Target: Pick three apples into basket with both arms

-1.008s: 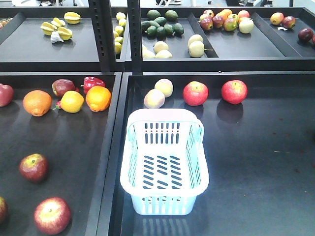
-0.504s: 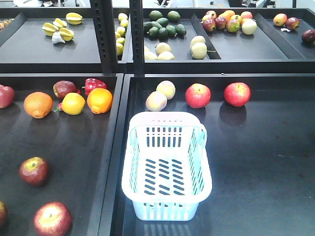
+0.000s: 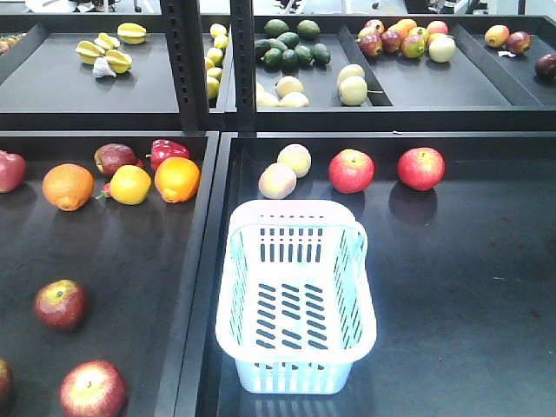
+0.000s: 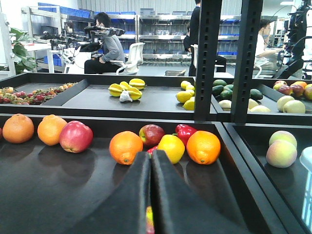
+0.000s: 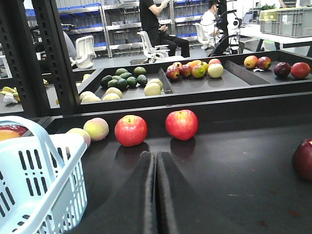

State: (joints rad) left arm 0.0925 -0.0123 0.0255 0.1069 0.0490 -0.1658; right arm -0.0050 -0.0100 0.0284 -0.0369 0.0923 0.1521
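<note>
1. Apple (image 4: 151, 135), dark red, sits straight ahead of the left gripper (image 4: 150, 155); basket (image 5: 19, 146) stands just left of the right gripper (image 5: 156, 156).
2. Both grippers are squeezed closed, holding nothing.
3. Apple is likely firm, smooth and quick to roll (grasp across its widest middle).
</note>
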